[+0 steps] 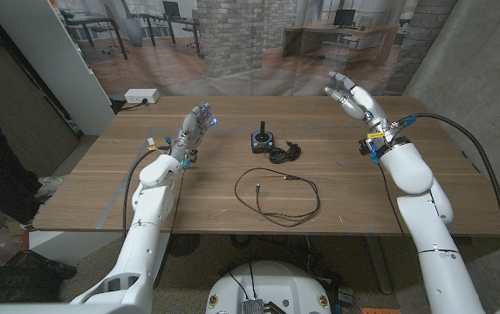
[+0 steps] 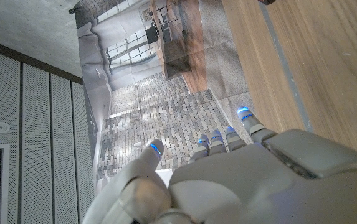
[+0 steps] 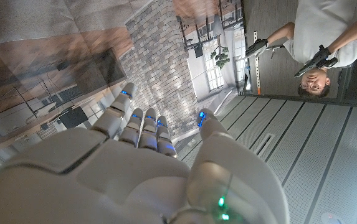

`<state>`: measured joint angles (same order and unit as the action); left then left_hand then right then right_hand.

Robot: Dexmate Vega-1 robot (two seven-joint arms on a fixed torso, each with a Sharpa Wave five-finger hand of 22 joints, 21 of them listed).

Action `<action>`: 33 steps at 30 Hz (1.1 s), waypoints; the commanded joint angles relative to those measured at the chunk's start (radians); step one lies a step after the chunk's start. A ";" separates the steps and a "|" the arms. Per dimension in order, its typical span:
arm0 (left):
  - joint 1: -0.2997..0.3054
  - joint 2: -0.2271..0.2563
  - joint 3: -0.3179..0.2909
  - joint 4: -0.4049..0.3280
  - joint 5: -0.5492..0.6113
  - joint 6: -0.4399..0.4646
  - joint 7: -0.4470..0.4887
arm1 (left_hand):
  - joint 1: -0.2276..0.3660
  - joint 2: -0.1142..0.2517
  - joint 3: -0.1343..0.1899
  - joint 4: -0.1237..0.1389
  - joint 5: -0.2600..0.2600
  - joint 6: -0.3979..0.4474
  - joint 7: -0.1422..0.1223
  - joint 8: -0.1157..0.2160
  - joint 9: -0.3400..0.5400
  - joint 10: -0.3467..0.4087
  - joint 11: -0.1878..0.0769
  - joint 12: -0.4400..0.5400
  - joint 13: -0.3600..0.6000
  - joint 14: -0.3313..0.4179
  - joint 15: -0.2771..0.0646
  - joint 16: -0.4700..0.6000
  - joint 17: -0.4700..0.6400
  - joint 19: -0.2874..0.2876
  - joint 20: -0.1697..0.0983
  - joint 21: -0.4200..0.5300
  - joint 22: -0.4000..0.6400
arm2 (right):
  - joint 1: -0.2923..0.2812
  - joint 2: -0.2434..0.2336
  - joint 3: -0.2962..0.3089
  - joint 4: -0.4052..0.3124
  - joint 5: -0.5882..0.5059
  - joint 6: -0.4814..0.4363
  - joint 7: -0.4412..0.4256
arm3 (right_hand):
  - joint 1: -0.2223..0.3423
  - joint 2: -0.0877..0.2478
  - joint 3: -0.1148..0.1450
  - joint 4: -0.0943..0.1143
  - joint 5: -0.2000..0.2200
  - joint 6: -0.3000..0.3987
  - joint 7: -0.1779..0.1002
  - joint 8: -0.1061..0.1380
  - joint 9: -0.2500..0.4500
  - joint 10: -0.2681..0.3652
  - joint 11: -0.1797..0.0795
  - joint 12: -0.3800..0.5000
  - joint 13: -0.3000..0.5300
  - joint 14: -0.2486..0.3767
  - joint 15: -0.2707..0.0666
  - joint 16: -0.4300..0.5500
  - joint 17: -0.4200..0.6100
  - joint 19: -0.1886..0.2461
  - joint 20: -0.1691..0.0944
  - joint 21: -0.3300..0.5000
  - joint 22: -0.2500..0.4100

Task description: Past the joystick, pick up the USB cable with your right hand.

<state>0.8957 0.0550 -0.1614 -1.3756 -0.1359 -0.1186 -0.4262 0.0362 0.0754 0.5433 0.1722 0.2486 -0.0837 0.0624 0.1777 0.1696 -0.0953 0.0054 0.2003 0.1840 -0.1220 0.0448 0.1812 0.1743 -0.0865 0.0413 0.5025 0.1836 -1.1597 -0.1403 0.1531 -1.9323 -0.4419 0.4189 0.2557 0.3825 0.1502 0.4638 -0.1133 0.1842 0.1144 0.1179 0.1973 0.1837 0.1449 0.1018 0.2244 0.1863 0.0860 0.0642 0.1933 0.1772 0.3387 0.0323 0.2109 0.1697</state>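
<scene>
A black joystick (image 1: 261, 138) stands at the middle of the wooden table (image 1: 380, 196), with a bundled black cord (image 1: 285, 154) beside it. Nearer the front edge, a thin black USB cable (image 1: 276, 194) lies in a loose loop. My right hand (image 1: 350, 96) is raised above the table's far right corner, fingers spread and holding nothing; its back shows in the right wrist view (image 3: 134, 168). My left hand (image 1: 193, 128) hovers over the far left of the table, fingers apart and empty, also seen from behind (image 2: 228, 174).
A white power strip (image 1: 141, 97) lies on the table's far left corner. A brick-pattern backdrop (image 1: 241, 35) hangs behind the table. A person (image 3: 321, 43) holding controllers stands off to the side.
</scene>
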 commanded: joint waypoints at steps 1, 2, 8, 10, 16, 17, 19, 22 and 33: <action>0.002 0.006 -0.005 -0.003 -0.005 -0.004 -0.009 | -0.006 0.080 0.002 -0.001 0.008 0.005 -0.002 0.006 0.004 0.005 0.000 0.004 0.001 0.002 0.002 0.005 0.002 0.003 0.002 -0.007 0.002 | -0.025 -0.009 -0.001 -0.067 -0.063 -0.021 0.008 | 0.016 -0.001 0.003 -0.005 -0.003 0.012 -0.002 0.004 0.003 0.009 0.002 -0.001 0.003 0.013 -0.002 0.008 0.003 0.007 0.000 0.001 0.003; 0.001 0.007 -0.005 -0.002 -0.006 -0.004 -0.011 | -0.006 0.080 0.002 -0.001 0.008 0.006 -0.002 0.006 0.004 0.005 0.001 0.004 0.001 0.002 0.002 0.005 0.002 0.003 0.002 -0.008 0.002 | -0.027 -0.012 -0.001 -0.072 -0.066 -0.020 0.011 | 0.016 -0.001 0.002 -0.005 -0.003 0.012 -0.002 0.004 0.003 0.009 0.002 -0.001 0.003 0.014 -0.002 0.008 0.003 0.008 0.000 0.001 0.003; -0.006 0.009 -0.003 0.010 -0.007 -0.006 -0.017 | -0.006 0.079 0.002 -0.001 0.008 0.006 -0.002 0.006 0.004 0.006 0.001 0.005 0.001 0.002 0.003 0.005 0.002 0.002 0.003 -0.008 0.002 | -0.036 -0.019 -0.002 -0.097 -0.095 -0.026 0.017 | 0.017 -0.001 0.002 -0.007 -0.003 0.013 -0.003 0.004 0.003 0.011 0.001 -0.002 0.003 0.016 -0.003 0.008 0.003 0.008 0.000 0.000 0.003; -0.009 0.008 -0.003 0.017 -0.008 -0.008 -0.018 | -0.006 0.079 0.002 -0.001 0.008 0.006 -0.001 0.006 0.004 0.007 0.001 0.005 0.001 0.002 0.003 0.005 0.002 0.002 0.002 -0.008 0.002 | -0.042 -0.018 -0.003 -0.111 -0.122 -0.031 0.010 | 0.019 -0.001 0.003 -0.009 -0.002 0.018 -0.005 0.005 0.003 0.016 -0.002 -0.001 0.003 0.021 -0.005 0.009 0.002 0.008 0.000 -0.001 0.003; -0.019 0.010 0.001 0.033 -0.010 -0.013 -0.024 | -0.006 0.079 0.002 -0.001 0.008 0.007 -0.002 0.006 0.004 0.007 0.001 0.005 0.001 0.002 0.003 0.005 0.002 0.002 0.003 -0.009 0.002 | -0.055 -0.022 -0.003 -0.139 -0.159 -0.043 0.015 | 0.025 -0.004 0.004 -0.016 -0.002 0.023 -0.007 0.005 0.003 0.023 -0.004 -0.001 0.003 0.028 -0.009 0.009 0.001 0.011 0.000 -0.001 0.003; -0.023 0.012 0.002 0.039 -0.009 -0.016 -0.026 | -0.006 0.079 0.002 -0.001 0.008 0.007 -0.002 0.006 0.004 0.007 0.001 0.005 0.001 0.002 0.003 0.005 0.002 0.003 0.003 -0.009 0.002 | -0.058 -0.024 -0.003 -0.146 -0.171 -0.046 0.017 | 0.025 -0.004 0.004 -0.017 -0.002 0.023 -0.007 0.005 0.003 0.023 -0.004 -0.001 0.003 0.030 -0.009 0.009 0.001 0.011 0.000 -0.002 0.003; -0.025 0.013 0.003 0.041 -0.008 -0.017 -0.026 | -0.007 0.079 0.002 -0.001 0.008 0.007 -0.003 0.006 0.004 0.007 0.001 0.005 0.001 0.002 0.002 0.005 0.002 0.003 0.002 -0.009 0.002 | -0.061 -0.023 -0.004 -0.152 -0.182 -0.052 0.017 | 0.025 -0.007 0.003 -0.018 -0.002 0.024 -0.006 0.005 0.003 0.024 -0.004 -0.001 0.003 0.030 -0.008 0.008 0.001 0.011 0.000 -0.002 0.003; -0.031 0.014 0.004 0.051 -0.009 -0.021 -0.028 | -0.007 0.078 0.001 -0.001 0.008 0.007 -0.002 0.006 0.004 0.007 -0.001 0.005 0.001 0.002 0.002 0.005 0.002 0.003 0.002 -0.010 0.002 | -0.065 -0.033 -0.005 -0.163 -0.199 -0.053 0.027 | 0.026 -0.011 0.002 -0.021 -0.002 0.027 -0.006 0.005 0.003 0.026 -0.004 -0.001 0.003 0.032 -0.009 0.008 0.000 0.011 0.001 -0.002 0.003; -0.045 0.018 0.007 0.075 -0.011 -0.028 -0.030 | -0.007 0.076 0.000 -0.002 0.008 0.008 -0.002 0.006 0.004 0.007 -0.001 0.004 0.001 0.003 0.002 0.005 0.002 0.004 0.003 -0.011 0.002 | -0.055 -0.062 -0.014 -0.194 -0.235 -0.076 0.083 | 0.031 -0.019 0.001 -0.028 -0.002 0.030 -0.007 0.005 0.003 0.030 -0.005 -0.002 0.003 0.037 -0.010 0.006 -0.001 0.012 0.002 -0.004 0.003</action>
<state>0.8640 0.0689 -0.1575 -1.3229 -0.1452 -0.1385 -0.4529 0.0362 0.0754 0.5433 0.1722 0.2487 -0.0803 0.0588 0.1777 0.1696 -0.0862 0.0036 0.2003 0.1837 -0.1222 0.0447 0.1812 0.1743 -0.0865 0.0413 0.4913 0.1837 -1.2186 -0.1776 0.1463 -2.0934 -0.6352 0.3629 0.2948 0.4128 0.1382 0.4652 -0.1367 0.1842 0.1341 0.1125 0.1973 0.1836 0.1628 0.0946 0.2244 0.1864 0.1129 0.0552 0.1933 0.1773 0.3458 0.0322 0.2109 0.1697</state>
